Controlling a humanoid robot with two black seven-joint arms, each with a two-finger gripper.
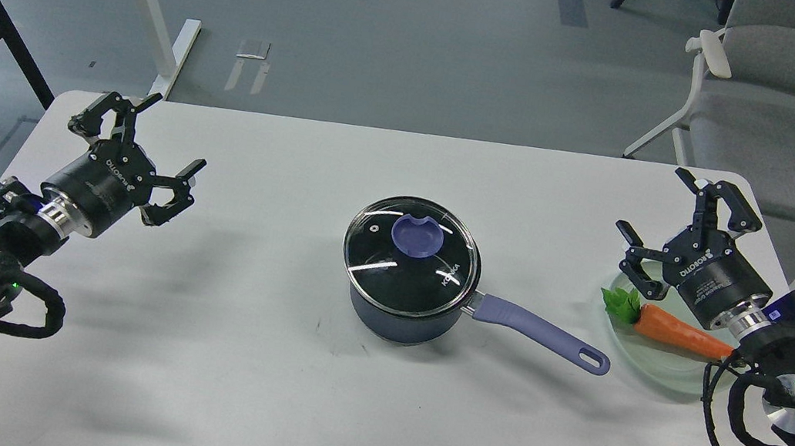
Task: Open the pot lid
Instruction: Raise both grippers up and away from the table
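The small dark navy saucepan sits near the middle of the white matte tabletop, its long lavender-purple handle pointing toward the right arm, probably so that side could steady it. The round clear glass lid with a thin steel rim rests squarely on the pan, closed, with its flat purple-blue knob at the centre facing up, the obvious place to pinch. The glass is glossy and throws bright streaks; the pan wall looks smooth and enamelled.

The left black two-finger gripper hovers well apart from the pan, fingers spread wide and empty. The right black two-finger gripper is likewise spread and empty, hanging above a pale green translucent glass plate that holds an orange toy carrot with green leaves. Nothing touches the lid, so the lift looks not yet begun
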